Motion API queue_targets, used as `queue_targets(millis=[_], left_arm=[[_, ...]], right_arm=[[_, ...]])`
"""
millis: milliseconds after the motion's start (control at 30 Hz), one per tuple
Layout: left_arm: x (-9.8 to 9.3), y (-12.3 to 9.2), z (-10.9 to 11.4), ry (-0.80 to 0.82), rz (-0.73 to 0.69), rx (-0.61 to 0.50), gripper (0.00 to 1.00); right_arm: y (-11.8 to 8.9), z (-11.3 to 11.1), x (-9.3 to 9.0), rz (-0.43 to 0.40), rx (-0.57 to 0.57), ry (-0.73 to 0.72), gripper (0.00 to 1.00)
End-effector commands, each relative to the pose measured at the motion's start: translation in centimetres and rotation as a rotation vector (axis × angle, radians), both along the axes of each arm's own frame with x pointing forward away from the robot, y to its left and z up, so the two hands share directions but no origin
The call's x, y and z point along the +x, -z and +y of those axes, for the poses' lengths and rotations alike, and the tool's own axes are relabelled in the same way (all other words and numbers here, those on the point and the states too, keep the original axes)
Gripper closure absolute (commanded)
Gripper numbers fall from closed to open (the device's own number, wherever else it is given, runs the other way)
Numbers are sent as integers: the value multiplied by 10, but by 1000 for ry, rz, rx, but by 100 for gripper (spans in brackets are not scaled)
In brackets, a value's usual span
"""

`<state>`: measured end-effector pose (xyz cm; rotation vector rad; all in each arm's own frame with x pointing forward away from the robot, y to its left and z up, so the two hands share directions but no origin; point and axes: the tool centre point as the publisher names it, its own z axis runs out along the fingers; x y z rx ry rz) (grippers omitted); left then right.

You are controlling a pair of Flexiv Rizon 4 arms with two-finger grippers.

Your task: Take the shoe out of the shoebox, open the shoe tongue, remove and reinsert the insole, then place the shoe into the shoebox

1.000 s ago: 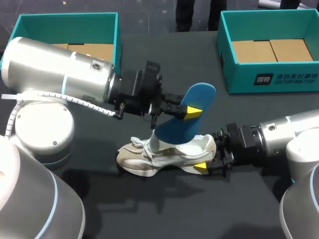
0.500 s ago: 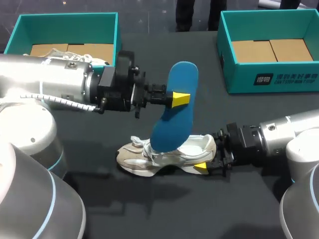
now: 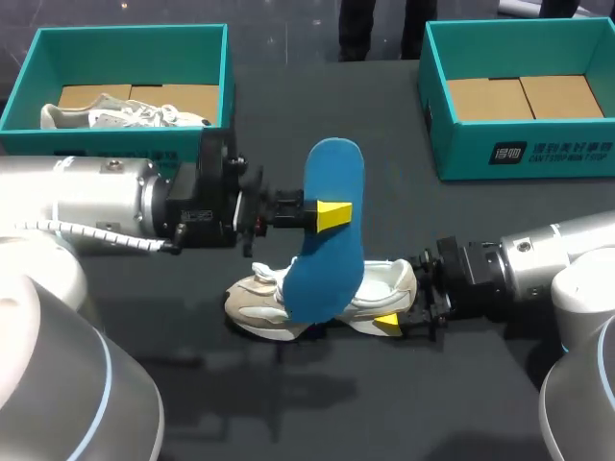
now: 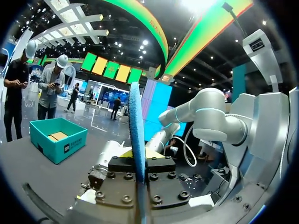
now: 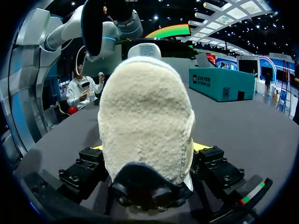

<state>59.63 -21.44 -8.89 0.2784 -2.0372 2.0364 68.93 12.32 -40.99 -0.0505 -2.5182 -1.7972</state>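
A blue insole (image 3: 325, 235) stands nearly upright above the shoe, and my left gripper (image 3: 327, 213) is shut on its middle. In the left wrist view the insole (image 4: 136, 135) shows edge-on between the fingers of the left gripper (image 4: 138, 161). The beige and white shoe (image 3: 288, 300) lies on the dark table with its toe to the left. My right gripper (image 3: 398, 302) is shut on its heel; one yellow fingertip (image 3: 387, 324) shows and the other is hidden behind the shoe. In the right wrist view the fleece-lined heel (image 5: 145, 116) fills the gap of the right gripper (image 5: 148, 150).
A teal shoebox (image 3: 213, 58) at the back left holds a second pale shoe (image 3: 123, 116). Another teal shoebox (image 3: 524, 154) with a cardboard floor stands at the back right. Dark tabletop (image 3: 384, 403) lies in front of the shoe.
My left arm has drawn back to the left and turned the insole from a slant to nearly upright. The right arm and the shoe have kept still.
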Motion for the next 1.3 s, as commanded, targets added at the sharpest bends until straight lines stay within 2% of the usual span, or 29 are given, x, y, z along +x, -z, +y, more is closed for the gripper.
queue_targets(millis=[33,200,500,967,1300], left_arm=[[3,6,12,45,23,4,100],[-3,7,15,42,30,19,100],[-21,-3,28,34,27,-28,100],[-27,-9,40,46,58,-35,100],[-27,-9,40,46,58,-35,100]], right_arm=[[1,0,-1,1,-5,0,100],[1,0,-1,1,-5,0,100],[1,0,-1,1,-5,0,100],[1,0,-1,1,-5,0,100],[1,0,-1,1,-5,0,100]])
